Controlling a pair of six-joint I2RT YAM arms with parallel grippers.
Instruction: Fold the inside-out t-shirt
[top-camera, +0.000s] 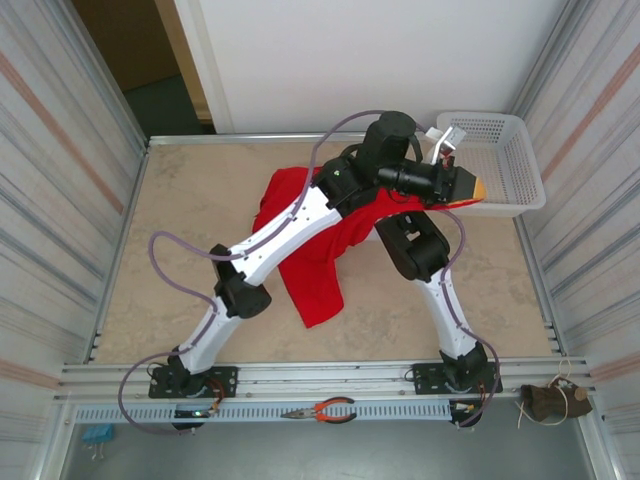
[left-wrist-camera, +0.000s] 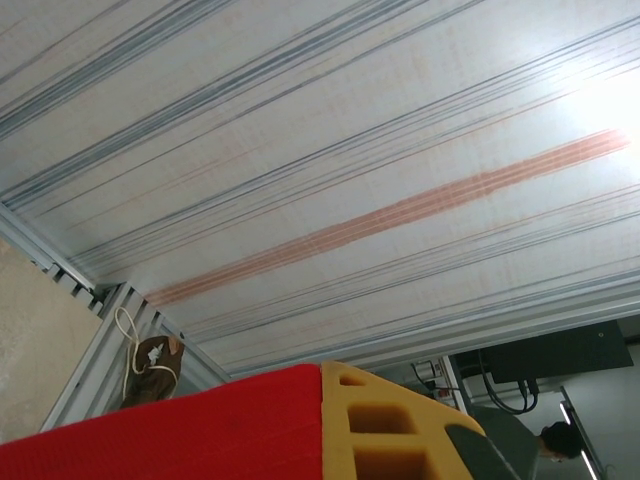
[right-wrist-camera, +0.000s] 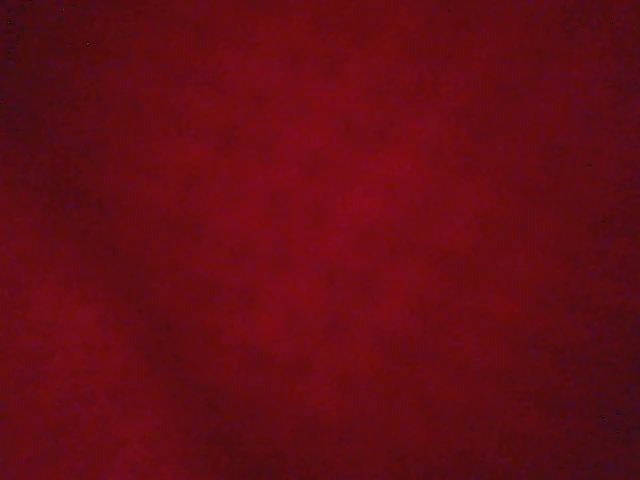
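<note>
- The red t-shirt (top-camera: 315, 270) lies crumpled on the table (top-camera: 200, 240), to the left of the white basket (top-camera: 515, 160) and nearer the arms than it is.
- One edge of the shirt is lifted and stretched up toward the basket's near left corner.
- The left pincer (top-camera: 476, 188) is just beside that corner and closed tight on the lifted edge. From the wrist, red cloth (left-wrist-camera: 180, 435) lies against its yellow finger (left-wrist-camera: 390, 425).
- The right arm (top-camera: 440, 300) reaches in under the raised cloth, on the near left side of the basket.
- The right pincer is part open, but I cannot tell whether it holds anything. Dark red cloth (right-wrist-camera: 320, 240) lies close over its camera.
- Red-handled pliers (top-camera: 322, 410) lie on the rail well to the near left of the basket.
</note>
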